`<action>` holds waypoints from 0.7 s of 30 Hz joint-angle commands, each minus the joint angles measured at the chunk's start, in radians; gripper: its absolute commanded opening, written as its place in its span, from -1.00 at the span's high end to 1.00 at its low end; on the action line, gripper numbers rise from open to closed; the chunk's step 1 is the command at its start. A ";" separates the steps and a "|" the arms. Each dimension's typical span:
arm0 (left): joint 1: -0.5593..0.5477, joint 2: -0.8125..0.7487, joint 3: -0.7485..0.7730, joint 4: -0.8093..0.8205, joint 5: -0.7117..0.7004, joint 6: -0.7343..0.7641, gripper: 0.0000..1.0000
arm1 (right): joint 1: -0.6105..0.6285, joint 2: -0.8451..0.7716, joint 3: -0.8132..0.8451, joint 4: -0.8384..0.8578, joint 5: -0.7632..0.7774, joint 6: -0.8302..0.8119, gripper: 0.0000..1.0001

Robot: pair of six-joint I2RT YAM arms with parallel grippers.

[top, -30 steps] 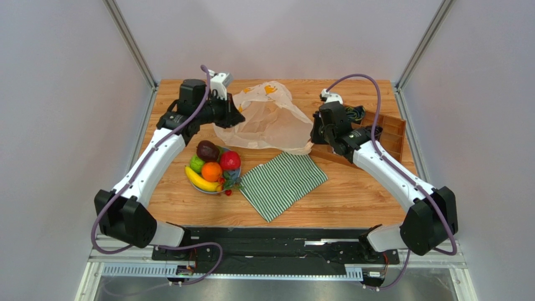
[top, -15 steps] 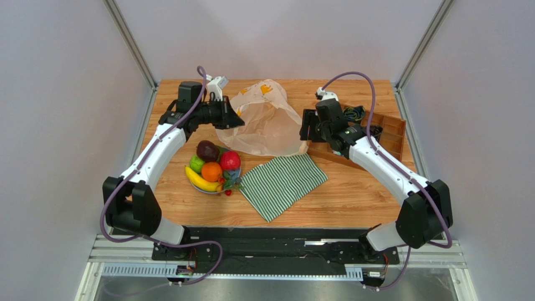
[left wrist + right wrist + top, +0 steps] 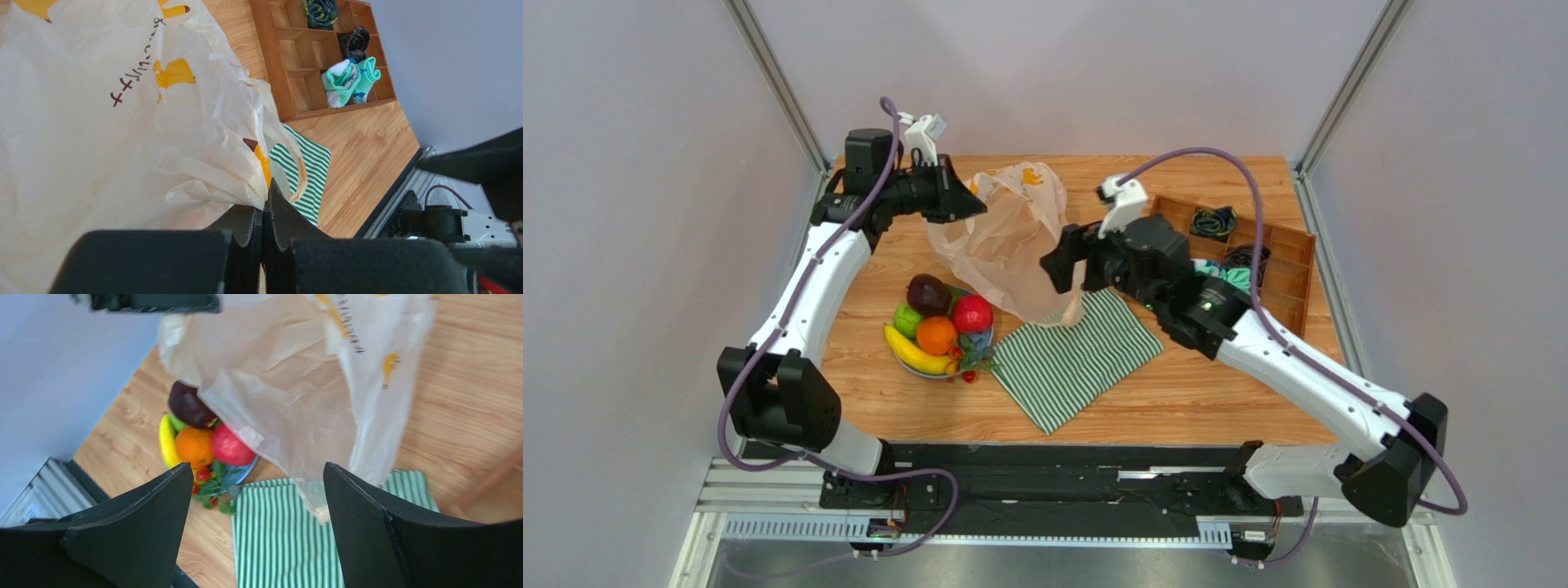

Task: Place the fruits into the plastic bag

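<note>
Clenched on the top edge of the plastic bag (image 3: 1008, 239) with the left end effector (image 3: 962, 202), held high at far left. Hanging from there, long axis running down toward the striped cloth (image 3: 1075, 355). Released and spread wide at the right end effector (image 3: 1063, 263), just right of the bag, facing left, arm stretched across the bench (image 3: 879, 392). Piled near left of the bag: the fruits (image 3: 940, 325). Likely next: catching the free edge from the right.

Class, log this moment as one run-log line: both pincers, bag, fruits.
left pincer: shut on plastic bag | right pincer: open, empty, beside bag | fruits: piled together, none in bag
</note>
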 commanded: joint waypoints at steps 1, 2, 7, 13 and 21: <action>0.035 0.014 0.010 -0.024 0.046 0.015 1.00 | 0.097 0.156 0.068 0.093 -0.024 -0.010 -0.64; 0.036 0.011 0.000 -0.024 0.043 0.023 1.00 | 0.126 0.219 0.083 0.096 -0.029 -0.004 -0.64; 0.059 0.005 -0.029 -0.004 0.077 0.008 1.00 | 0.193 0.366 0.169 0.124 -0.061 0.016 -0.64; 0.078 -0.008 -0.044 0.005 0.091 0.000 1.00 | 0.206 0.518 0.238 0.129 -0.050 0.053 -0.62; 0.085 -0.023 -0.063 0.007 0.101 0.000 1.00 | 0.203 0.670 0.321 0.095 0.030 0.102 -0.64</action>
